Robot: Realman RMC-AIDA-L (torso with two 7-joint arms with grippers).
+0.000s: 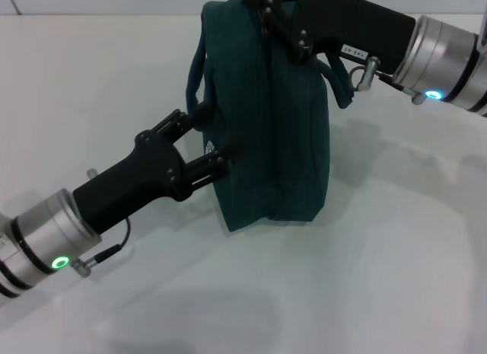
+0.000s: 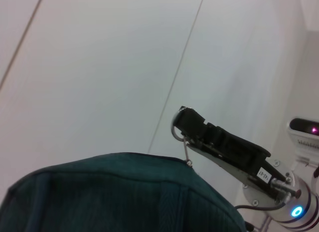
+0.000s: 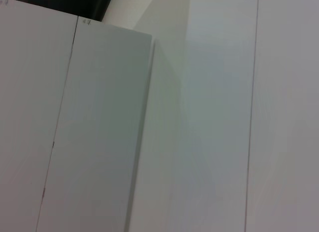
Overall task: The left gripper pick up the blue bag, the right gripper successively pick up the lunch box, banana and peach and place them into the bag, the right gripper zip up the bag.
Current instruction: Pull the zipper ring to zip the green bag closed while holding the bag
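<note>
While left claw pinches the blue bag sideways, right claw grips its top.

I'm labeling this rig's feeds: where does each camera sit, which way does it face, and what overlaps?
Head view: on the head, looking down at the blue bag on the table; left gripper and right gripper show.
Left wrist view: on the left wrist, over the bag's top toward the right gripper.
Right wrist view: only pale panels.
Shared by head and left wrist: bag, right gripper.

The blue bag stands between both end effectors, with bare table all around.
</note>
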